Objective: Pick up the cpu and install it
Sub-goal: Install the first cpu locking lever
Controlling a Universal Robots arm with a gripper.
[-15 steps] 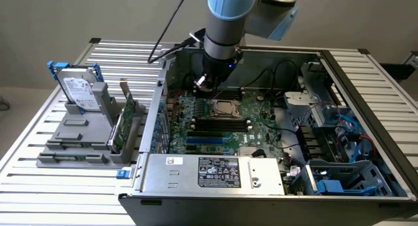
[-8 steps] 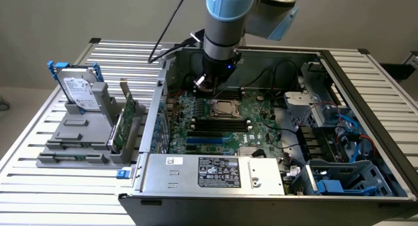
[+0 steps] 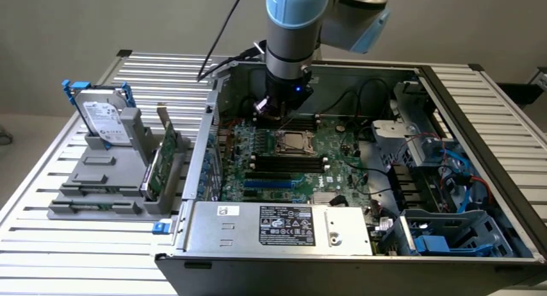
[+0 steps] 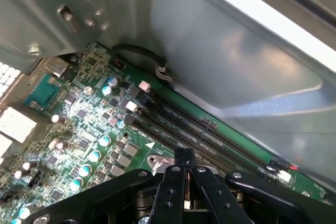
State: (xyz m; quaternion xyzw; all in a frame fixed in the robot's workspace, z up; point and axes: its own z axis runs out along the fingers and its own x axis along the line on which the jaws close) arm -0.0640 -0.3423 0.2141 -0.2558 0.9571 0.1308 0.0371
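Risks from here:
- Fingers (image 4: 172, 184) are sitting clenched tight, tips pressed together, nothing visibly pinched between them. If the chip is not fully seated, a closed tip coming down on it could be tilting it in its frame and bending contacts underneath.
- Tips are hanging very close to the board (image 3: 342, 161), beside the long memory slots (image 4: 199, 129). A sideways slip could be scraping small upright parts or snagging the black cable near the case (image 3: 478, 129) wall.
- The arm (image 3: 291, 27) is crowding the case's far wall in the exterior view, so room for correcting is looking slim.

Where the chip is:
- The cpu (image 3: 295, 141) appears to be lying flat inside the square metal socket (image 3: 277, 142), mid-board, as a pale square in the frame; I am judging this, since the detail is fine.
- Fingers are hovering just beside the socket's far corner, toward the exterior view's left, not above the chip or around it. Whether they are touching the frame, I cannot tell.
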